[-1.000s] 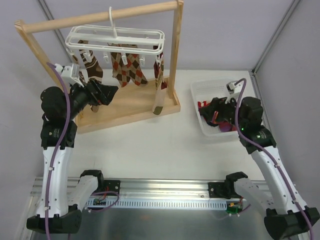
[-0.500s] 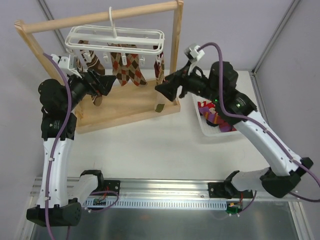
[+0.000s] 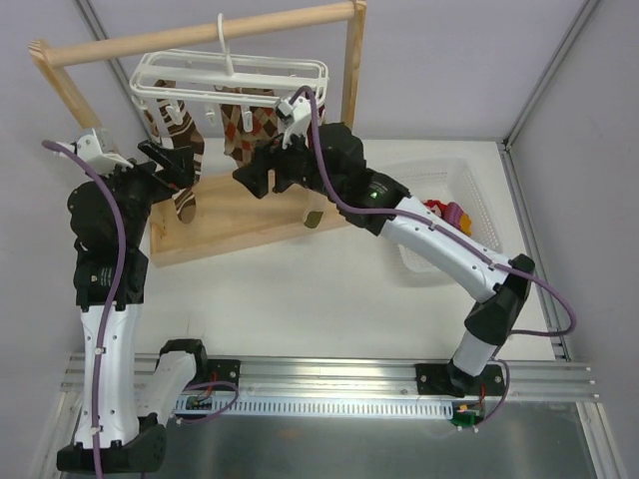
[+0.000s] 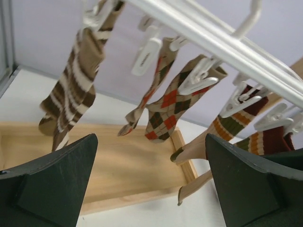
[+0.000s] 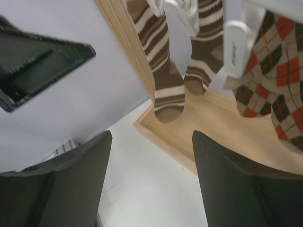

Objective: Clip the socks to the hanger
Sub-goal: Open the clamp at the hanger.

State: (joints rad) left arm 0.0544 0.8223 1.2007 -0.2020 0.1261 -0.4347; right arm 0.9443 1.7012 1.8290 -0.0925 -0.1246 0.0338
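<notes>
White counter (image 3: 329,289) bears a wooden rack (image 3: 250,215); from its bar hangs the hanger (image 3: 230,80), with striped socks (image 3: 188,145) and argyle socks (image 3: 245,125) clipped on. Left tool (image 3: 172,160) — jaws apart, empty — sits at the hanger's 7 o'clock; right tool (image 3: 250,178), likewise spread and empty, at 6 o'clock. Loose socks (image 3: 446,213) lie in a white basket (image 3: 477,200) at 4 o'clock.

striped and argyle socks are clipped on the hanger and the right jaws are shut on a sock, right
No: the right jaws stand open and empty, as the right wrist view shows. The striped sock and argyle sock are indeed clipped on the hanger.
</notes>
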